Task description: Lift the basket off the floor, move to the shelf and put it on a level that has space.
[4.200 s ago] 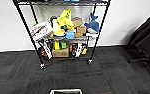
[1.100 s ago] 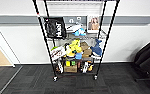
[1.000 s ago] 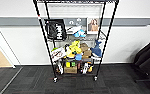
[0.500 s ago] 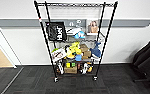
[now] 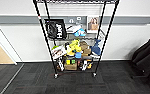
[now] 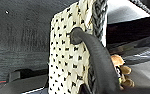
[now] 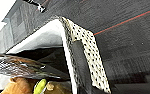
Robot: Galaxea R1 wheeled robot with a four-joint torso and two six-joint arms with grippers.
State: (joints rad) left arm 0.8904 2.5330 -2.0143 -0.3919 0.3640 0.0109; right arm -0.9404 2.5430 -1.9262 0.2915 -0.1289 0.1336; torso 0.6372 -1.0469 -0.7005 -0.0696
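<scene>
Dark grey carpet floor (image 5: 73, 83) runs up to a pale wall with a grey band. From where I stand, the left end effector (image 6: 84, 86) is clamped on one end wall of the basket (image 6: 68, 62), a dark finger (image 6: 98, 60) lying across the cream-and-dark weave. The right end effector (image 7: 81, 88) grips the opposite end wall, beside the white lining (image 7: 41, 37). Lifted between them, the basket hangs above the carpet, facing the black wire shelf (image 5: 76, 40). The shelf's lower tiers are crowded with toys, a black bag (image 5: 56, 28) and boxes; its top level (image 5: 76, 1) sits at the upper edge.
</scene>
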